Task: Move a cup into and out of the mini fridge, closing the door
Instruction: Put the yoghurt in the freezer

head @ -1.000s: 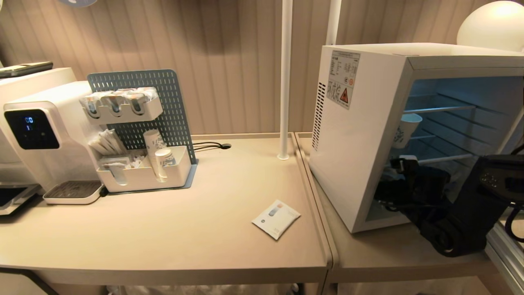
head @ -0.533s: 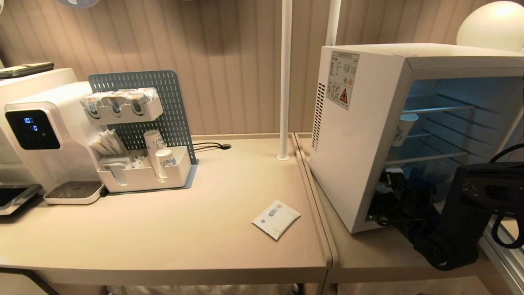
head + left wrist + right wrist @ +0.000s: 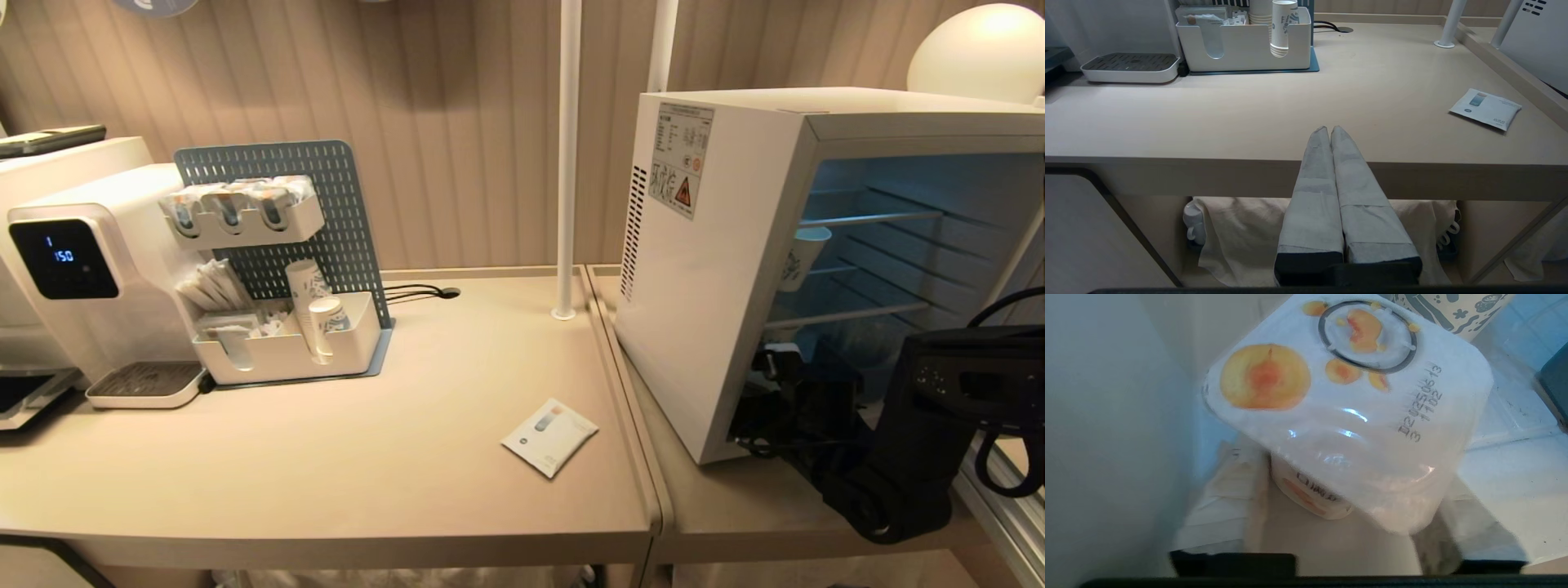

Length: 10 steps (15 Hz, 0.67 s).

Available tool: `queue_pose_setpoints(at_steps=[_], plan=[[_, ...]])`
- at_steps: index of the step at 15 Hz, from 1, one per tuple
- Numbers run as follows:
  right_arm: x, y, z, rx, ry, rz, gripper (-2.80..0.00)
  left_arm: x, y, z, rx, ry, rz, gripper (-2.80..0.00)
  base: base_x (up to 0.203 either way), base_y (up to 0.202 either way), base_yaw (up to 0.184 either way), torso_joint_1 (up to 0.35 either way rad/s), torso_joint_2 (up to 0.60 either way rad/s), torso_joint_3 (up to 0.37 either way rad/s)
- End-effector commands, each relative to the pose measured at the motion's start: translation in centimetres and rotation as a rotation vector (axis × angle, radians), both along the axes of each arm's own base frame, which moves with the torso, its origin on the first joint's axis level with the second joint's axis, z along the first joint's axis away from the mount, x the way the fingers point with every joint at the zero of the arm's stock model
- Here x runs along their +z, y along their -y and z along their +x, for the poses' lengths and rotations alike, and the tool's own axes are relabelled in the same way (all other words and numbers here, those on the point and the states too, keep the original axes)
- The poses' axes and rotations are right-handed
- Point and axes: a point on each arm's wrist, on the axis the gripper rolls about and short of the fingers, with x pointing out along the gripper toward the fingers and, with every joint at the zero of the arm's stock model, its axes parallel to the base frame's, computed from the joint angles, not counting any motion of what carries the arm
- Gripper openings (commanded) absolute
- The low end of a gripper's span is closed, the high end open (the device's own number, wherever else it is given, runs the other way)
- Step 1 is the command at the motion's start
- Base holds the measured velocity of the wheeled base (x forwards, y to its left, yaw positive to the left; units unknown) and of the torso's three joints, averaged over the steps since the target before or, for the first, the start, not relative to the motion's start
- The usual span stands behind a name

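The cup [image 3: 1347, 416], a small white pot with a peach-printed foil lid, stands on the floor of the mini fridge [image 3: 702, 286], close to its side wall. My right gripper [image 3: 1331, 486] is open, a taped finger on each side of the pot's lower body. From the head view the right arm [image 3: 824, 408] reaches into the fridge's lowest compartment and hides the cup. The door is swung open; only a pale framed edge [image 3: 1000, 514] shows at the lower right. My left gripper [image 3: 1329, 128] is shut and empty, parked level with the table's front edge.
A blue-patterned paper cup [image 3: 804, 257] stands on a wire shelf inside the fridge, above the pot. On the left table are a water dispenser [image 3: 73, 278], a white organiser [image 3: 286, 347] on a pegboard and a flat sachet [image 3: 549, 437]. Two white poles [image 3: 566, 163] rise beside the fridge.
My right arm has sunk a little further into the bottom of the fridge. The left arm has not moved.
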Motion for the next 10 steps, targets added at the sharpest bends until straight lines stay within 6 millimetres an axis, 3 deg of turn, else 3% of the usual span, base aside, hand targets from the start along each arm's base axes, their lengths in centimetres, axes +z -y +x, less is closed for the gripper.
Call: queue_pose_setpoints(at_steps=[1, 5, 10], plan=[[1.8, 0.4, 0.0, -0.008, 0.057, 0.013, 0.00, 0.0, 0.0, 0.0, 0.001, -0.003, 0.000, -2.80, 0.000, 0.000, 0.000, 0.000, 0.00, 0.000], [3.7, 0.7, -0.9, -0.008, 0.089, 0.019, 0.00, 0.0, 0.0, 0.0, 0.001, -0.002, 0.000, -2.80, 0.000, 0.000, 0.000, 0.000, 0.00, 0.000], [6.6, 1.8, -3.9, -0.023, 0.100, 0.017, 0.00, 0.0, 0.0, 0.0, 0.001, -0.002, 0.000, -2.80, 0.000, 0.000, 0.000, 0.000, 0.00, 0.000]])
